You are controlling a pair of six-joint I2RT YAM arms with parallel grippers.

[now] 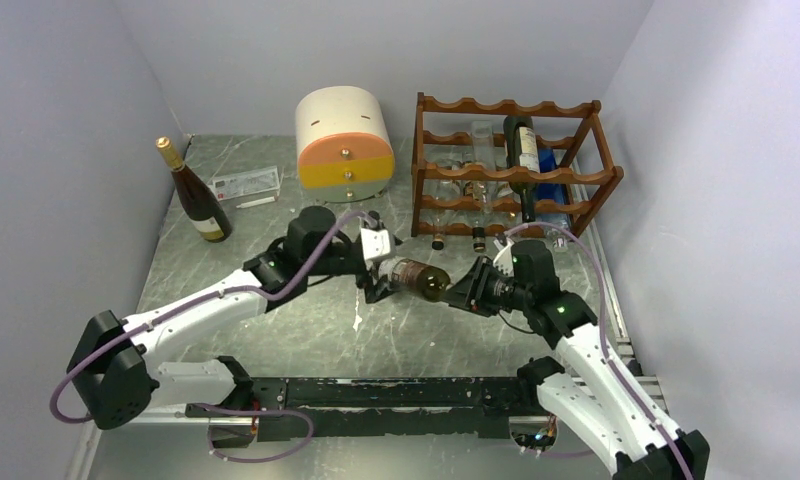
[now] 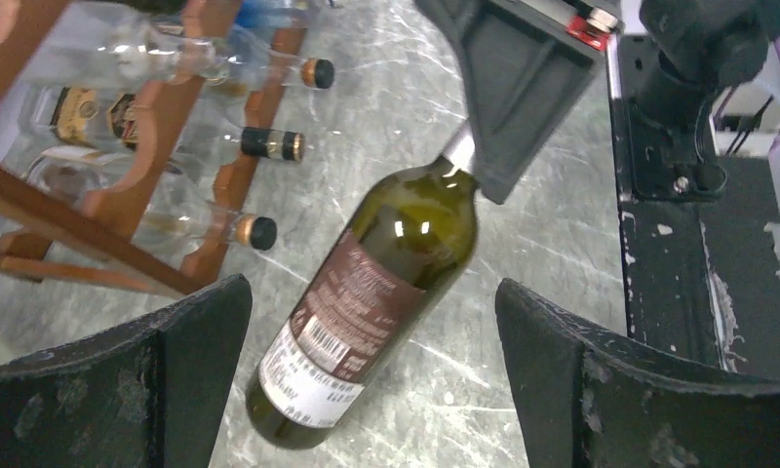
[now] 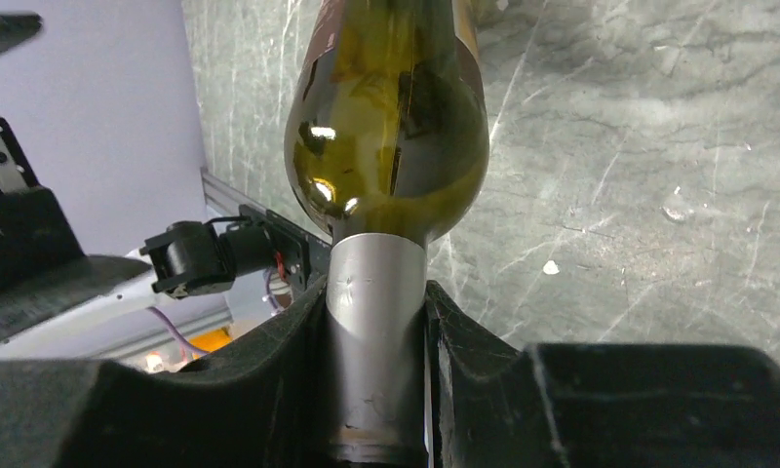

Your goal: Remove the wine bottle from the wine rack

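Observation:
The wine bottle (image 1: 421, 277) is dark green with a maroon and white label and a silver foil neck. It lies nearly level, off the wine rack (image 1: 506, 108), over the table in front of it. My right gripper (image 1: 471, 292) is shut on the foil neck, as the right wrist view (image 3: 376, 322) shows, with the bottle's body (image 3: 391, 117) pointing away. My left gripper (image 1: 376, 262) is open at the bottle's base end. In the left wrist view its fingers (image 2: 113, 390) stand wide on either side of the bottle (image 2: 367, 302) without touching it. The rack's rails (image 2: 74, 226) show at left.
The rack still holds a dark bottle (image 1: 521, 150) and several clear bottles (image 2: 152, 229) with necks facing out. A cream-and-orange drawer unit (image 1: 344, 140) stands left of the rack. A brown bottle (image 1: 196, 195) stands at far left beside a clear box (image 1: 246, 183). Walls close three sides.

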